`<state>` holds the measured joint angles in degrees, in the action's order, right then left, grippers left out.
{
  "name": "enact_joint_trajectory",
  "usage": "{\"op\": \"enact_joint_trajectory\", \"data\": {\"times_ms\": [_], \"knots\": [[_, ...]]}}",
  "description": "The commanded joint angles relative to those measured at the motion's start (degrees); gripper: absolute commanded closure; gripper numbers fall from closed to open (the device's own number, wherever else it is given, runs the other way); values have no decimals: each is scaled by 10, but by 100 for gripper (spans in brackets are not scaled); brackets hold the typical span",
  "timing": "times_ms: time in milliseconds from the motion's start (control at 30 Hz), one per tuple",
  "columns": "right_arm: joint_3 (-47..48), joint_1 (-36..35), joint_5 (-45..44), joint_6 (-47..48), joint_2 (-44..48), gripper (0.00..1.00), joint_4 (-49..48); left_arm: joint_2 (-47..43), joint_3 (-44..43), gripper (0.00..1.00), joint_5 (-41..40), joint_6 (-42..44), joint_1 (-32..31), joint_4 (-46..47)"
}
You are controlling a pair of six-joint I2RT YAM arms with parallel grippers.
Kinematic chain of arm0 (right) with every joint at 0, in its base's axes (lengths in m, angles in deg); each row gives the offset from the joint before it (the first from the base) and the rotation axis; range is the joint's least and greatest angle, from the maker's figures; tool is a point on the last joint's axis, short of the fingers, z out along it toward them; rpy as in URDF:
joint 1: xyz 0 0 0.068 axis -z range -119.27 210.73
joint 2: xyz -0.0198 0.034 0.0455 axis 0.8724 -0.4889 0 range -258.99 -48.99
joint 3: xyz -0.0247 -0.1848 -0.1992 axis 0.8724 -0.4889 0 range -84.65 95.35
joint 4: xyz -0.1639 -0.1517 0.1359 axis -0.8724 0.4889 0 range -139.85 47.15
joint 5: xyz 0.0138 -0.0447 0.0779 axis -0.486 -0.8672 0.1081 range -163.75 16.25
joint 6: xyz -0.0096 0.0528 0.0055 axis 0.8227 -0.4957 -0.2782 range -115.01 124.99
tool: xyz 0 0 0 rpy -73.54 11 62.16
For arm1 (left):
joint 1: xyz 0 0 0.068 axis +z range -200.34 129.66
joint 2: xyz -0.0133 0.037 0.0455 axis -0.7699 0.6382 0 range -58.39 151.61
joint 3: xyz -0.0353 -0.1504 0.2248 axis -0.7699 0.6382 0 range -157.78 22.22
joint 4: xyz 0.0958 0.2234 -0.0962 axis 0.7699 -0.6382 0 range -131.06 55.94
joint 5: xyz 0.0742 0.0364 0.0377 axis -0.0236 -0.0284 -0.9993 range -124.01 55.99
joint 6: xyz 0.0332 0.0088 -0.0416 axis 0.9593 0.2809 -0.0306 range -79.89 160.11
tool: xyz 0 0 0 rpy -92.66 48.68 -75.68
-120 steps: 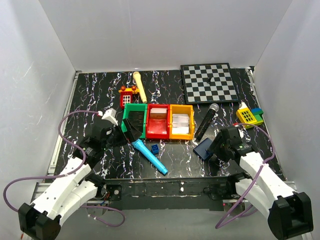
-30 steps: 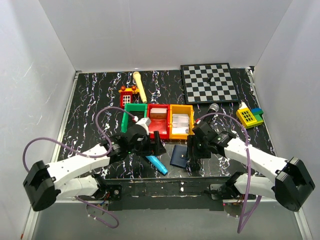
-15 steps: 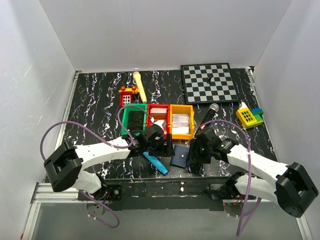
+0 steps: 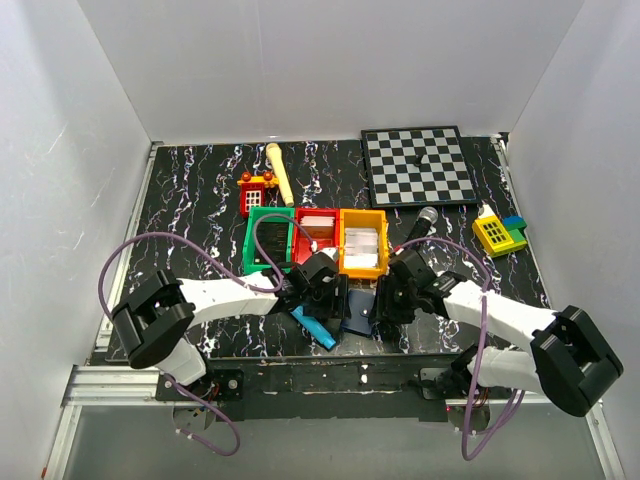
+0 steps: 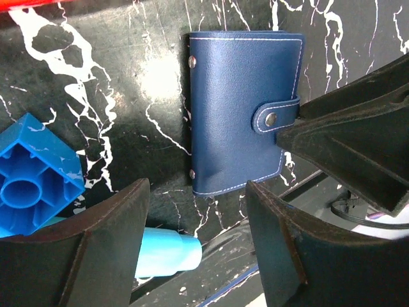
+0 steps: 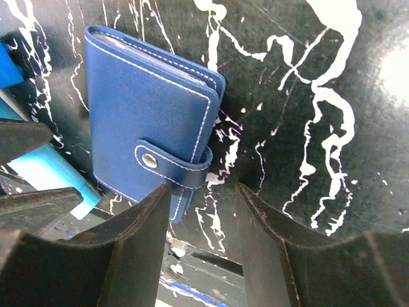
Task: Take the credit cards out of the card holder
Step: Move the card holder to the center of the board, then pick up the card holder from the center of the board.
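The card holder [image 4: 357, 312] is a navy wallet lying flat near the table's front edge, its snap strap [image 5: 276, 116] fastened. The credit cards are hidden inside it. My left gripper [image 4: 333, 298] hangs over the holder's left edge. In the left wrist view the left gripper [image 5: 195, 246] is open, with the card holder [image 5: 239, 109] just beyond its fingertips. My right gripper [image 4: 386, 299] hangs over the strap side. In the right wrist view the right gripper [image 6: 203, 240] is open, its left finger [image 6: 124, 249] next to the strap end of the card holder [image 6: 144, 115].
A cyan toy microphone [image 4: 318, 330] and a small blue brick [image 5: 35, 173] lie just left of the holder. Green [image 4: 267, 240], red [image 4: 316, 238] and orange [image 4: 363, 243] bins stand right behind it. A black microphone [image 4: 420, 222], a chessboard [image 4: 418, 165] and a yellow toy [image 4: 498, 233] lie farther back.
Both grippers have drawn in on the card holder from either side, the left one moving right. Both pairs of jaws have narrowed. The holder has stayed put over the last second.
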<state>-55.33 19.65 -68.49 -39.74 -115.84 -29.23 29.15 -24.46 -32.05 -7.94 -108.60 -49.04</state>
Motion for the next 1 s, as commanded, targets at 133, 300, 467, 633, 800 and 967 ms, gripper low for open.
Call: {"op": "enact_joint_trajectory", "data": {"times_ms": [133, 300, 467, 633, 800, 967], "knots": [[39, 7, 17, 44, -38, 48, -5, 22, -29, 44, 10, 9, -2, 10], [58, 9, 18, 68, -54, 48, 6, 24, -24, 46, 15, 11, -2, 19], [71, 9, 25, 81, -68, 48, 7, 27, -15, 46, 16, 5, -2, 26], [84, 10, 27, 99, -86, 48, 9, 16, 10, 46, 16, -5, -2, 46], [97, 9, 26, 112, -96, 48, 18, 13, 23, 46, 12, -8, -2, 57], [100, 9, 20, 119, -92, 48, 28, 6, 30, 46, 4, -14, -2, 53]]}}
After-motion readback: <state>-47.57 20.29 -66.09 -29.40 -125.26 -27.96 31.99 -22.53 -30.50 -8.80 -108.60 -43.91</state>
